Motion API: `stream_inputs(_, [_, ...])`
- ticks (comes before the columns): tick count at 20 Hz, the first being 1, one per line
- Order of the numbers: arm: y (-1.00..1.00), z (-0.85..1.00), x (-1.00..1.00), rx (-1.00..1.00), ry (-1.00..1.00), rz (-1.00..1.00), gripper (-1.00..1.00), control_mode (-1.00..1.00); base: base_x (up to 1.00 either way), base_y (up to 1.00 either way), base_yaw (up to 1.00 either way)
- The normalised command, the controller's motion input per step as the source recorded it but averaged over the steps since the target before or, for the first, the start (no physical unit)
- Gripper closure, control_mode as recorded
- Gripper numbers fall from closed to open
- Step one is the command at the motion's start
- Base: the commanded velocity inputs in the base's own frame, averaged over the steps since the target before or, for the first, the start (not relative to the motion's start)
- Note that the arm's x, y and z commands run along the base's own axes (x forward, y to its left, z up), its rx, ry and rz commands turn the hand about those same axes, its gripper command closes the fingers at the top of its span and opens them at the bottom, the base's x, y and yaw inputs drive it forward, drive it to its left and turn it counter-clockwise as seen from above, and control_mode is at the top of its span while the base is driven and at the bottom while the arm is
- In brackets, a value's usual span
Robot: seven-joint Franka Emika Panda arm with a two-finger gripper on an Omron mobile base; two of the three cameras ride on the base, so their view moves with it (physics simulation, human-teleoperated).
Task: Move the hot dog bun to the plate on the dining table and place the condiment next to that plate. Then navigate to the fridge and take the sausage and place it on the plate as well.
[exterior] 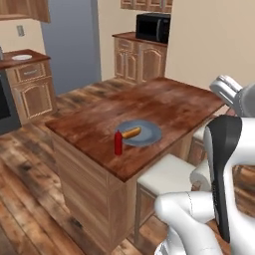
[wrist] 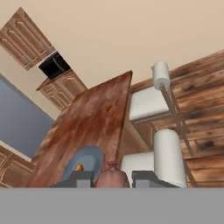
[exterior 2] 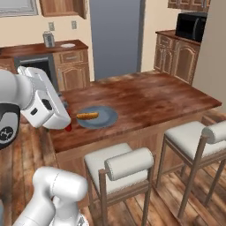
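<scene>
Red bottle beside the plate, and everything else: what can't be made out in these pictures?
- condiment: right base view, nearly all hidden behind the arm's white link.
- hot dog bun: hand view, an orange speck; the rest sits behind a finger tip.
- plate: hand view, near part covered by the finger tips.
- condiment: hand view, a pinkish-brown blur between the gripper tips.

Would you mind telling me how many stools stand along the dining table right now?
2. One stool stands at the near end of the dining table, close to the blue-grey plate; the other stool stands further along the same side. Others could be hidden behind the table.
</scene>
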Motion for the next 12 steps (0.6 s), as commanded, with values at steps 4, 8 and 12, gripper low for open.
stream_inputs(4, [0.0,0.0,0.0,0.0,0.0,0.0,1.0,1.0,0.95,0.2,-0.3])
stream_inputs(8, [0.0,0.0,0.0,0.0,0.0,0.0,1.0,1.0,1.0,0.37,-0.29])
stream_inputs(12, [0.29,-0.07,1.0,0.0,0.25,-0.21,1.0,-1.0,0.0,0.0,0.0])
